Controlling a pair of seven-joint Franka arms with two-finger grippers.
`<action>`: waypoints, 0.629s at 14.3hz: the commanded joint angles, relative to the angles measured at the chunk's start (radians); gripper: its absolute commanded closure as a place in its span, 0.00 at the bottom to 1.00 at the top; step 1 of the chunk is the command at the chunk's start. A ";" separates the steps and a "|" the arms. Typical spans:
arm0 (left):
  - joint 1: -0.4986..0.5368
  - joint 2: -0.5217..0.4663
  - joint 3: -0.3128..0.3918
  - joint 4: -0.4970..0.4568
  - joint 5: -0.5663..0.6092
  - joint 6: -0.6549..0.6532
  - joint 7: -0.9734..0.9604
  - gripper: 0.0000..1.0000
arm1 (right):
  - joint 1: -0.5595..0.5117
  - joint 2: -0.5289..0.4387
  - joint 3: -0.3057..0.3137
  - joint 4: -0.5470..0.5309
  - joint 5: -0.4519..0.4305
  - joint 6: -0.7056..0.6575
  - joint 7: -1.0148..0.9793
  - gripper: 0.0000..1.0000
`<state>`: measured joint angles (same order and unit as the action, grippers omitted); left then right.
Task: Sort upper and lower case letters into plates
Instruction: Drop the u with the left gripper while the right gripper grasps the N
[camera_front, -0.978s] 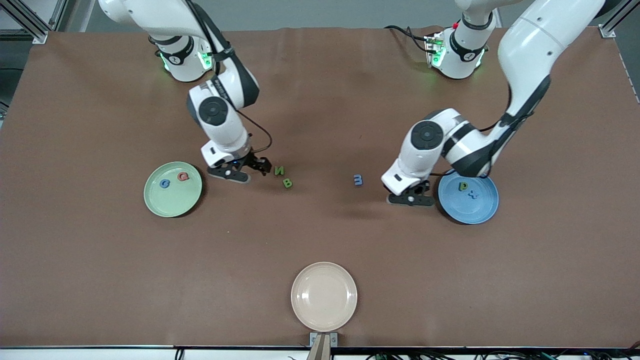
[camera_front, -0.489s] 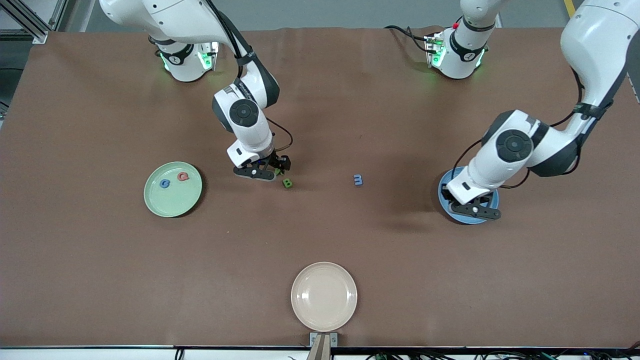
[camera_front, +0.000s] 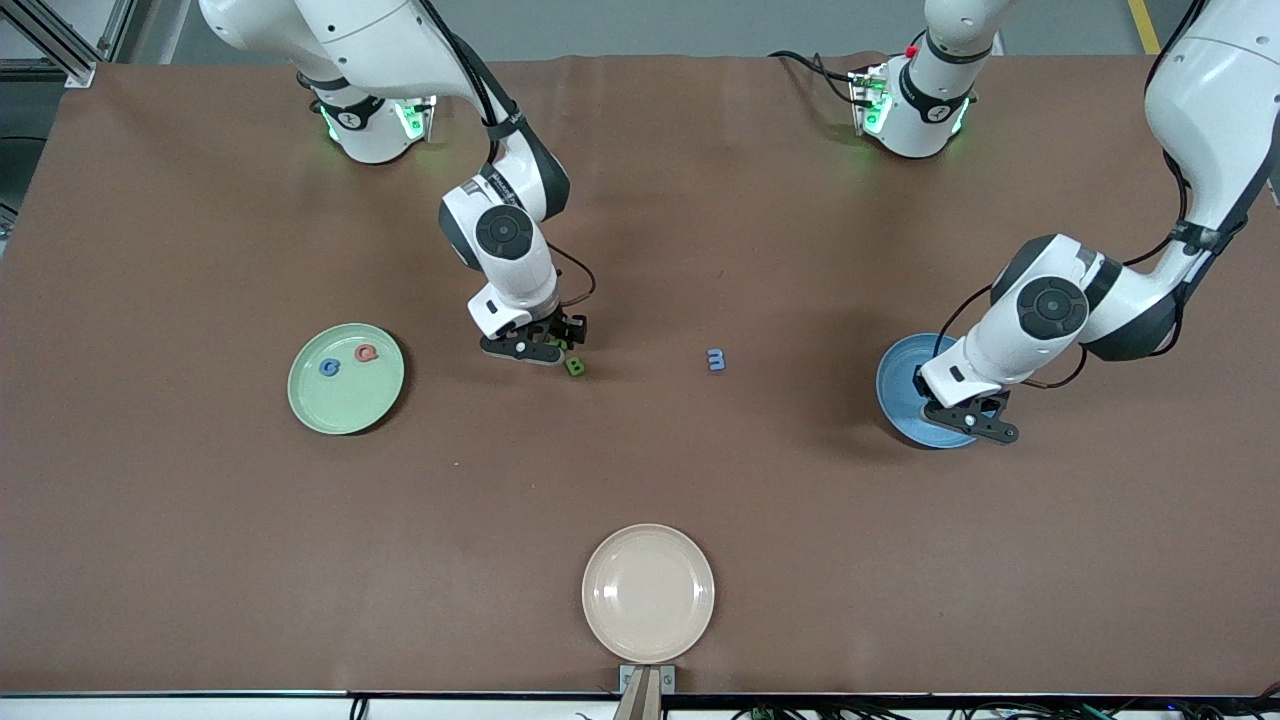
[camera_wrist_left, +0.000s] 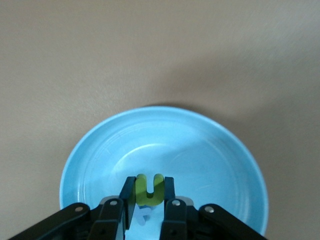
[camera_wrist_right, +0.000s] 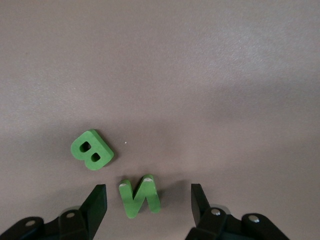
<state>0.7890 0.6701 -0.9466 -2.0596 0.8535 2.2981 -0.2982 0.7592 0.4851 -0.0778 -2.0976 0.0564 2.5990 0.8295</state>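
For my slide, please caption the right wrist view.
Right gripper fingers open around green N, green B beside it.

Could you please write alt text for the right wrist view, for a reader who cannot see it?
The right claw hangs low over the brown table with its open fingers either side of a green letter N. A green letter B lies flat on the table close beside the N, outside the fingers.

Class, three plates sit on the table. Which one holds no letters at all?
The cream plate, nearest the front camera. The pale green plate holds two letters, and the blue plate holds a small pale blue letter under the left claw.
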 joint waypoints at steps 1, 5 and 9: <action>0.007 0.029 0.008 0.010 0.032 0.006 0.037 0.96 | 0.026 0.016 -0.013 0.011 0.005 0.015 0.030 0.32; -0.002 0.043 0.040 0.013 0.053 0.035 0.041 0.93 | 0.028 0.042 -0.013 0.013 0.005 0.042 0.063 0.43; -0.005 0.043 0.042 0.013 0.053 0.037 0.041 0.83 | 0.028 0.043 -0.013 0.013 0.005 0.042 0.063 0.77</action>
<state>0.7895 0.7092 -0.9088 -2.0539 0.8836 2.3232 -0.2671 0.7707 0.5113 -0.0784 -2.0891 0.0566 2.6340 0.8741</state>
